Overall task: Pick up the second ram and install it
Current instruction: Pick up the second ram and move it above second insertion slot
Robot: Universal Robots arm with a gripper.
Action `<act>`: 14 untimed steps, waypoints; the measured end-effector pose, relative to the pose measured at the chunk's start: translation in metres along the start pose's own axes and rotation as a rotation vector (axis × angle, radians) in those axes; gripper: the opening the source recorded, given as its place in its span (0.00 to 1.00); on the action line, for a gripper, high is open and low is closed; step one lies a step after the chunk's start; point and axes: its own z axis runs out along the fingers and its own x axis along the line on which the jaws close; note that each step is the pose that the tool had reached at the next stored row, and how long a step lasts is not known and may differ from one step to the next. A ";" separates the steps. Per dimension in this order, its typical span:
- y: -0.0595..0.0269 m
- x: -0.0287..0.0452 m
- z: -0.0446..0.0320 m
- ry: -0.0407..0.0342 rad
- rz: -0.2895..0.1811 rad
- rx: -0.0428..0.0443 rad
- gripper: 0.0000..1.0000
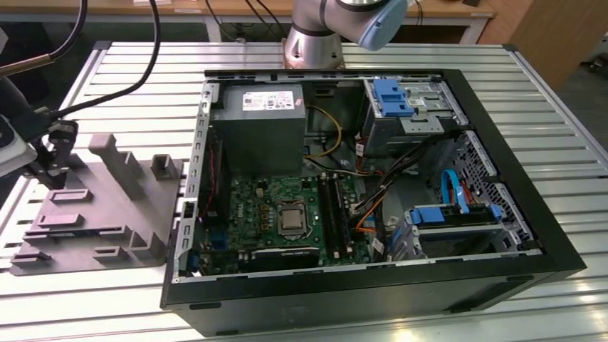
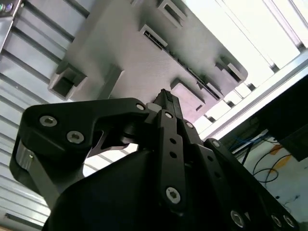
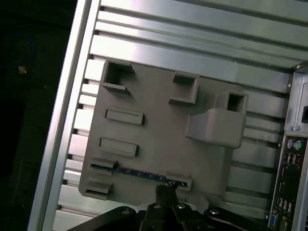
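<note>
The second ram (image 3: pixel 139 172) stands on edge in a long slot of the grey moulded tray (image 3: pixel 159 139); I see it as a thin dark blue strip. My gripper (image 3: pixel 163 190) hangs well above the tray, over that strip near one of its ends, and is not touching it. The fingers look shut with nothing between them. In the exterior view the gripper (image 1: pixel 50 174) is over the tray (image 1: pixel 105 214) at the exterior view's left. In the second wrist view the fingertips of the gripper (image 2: pixel 166 98) point down at the tray (image 2: pixel 125 57).
An open computer case (image 1: pixel 532 235) lies to the exterior view's right of the tray, showing its motherboard (image 1: pixel 275 203), long black slots (image 1: pixel 332 210), power supply (image 1: pixel 261 107) and loose cables. Raised posts (image 1: pixel 119 160) stick up from the tray. The slatted metal table (image 1: pixel 532 85) carries everything.
</note>
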 end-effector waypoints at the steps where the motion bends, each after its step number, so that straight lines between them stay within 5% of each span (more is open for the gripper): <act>1: 0.0000 0.0000 0.0002 0.0007 -0.018 -0.0001 0.11; 14: -0.0001 0.0000 0.0022 0.0106 -0.254 -0.0006 0.11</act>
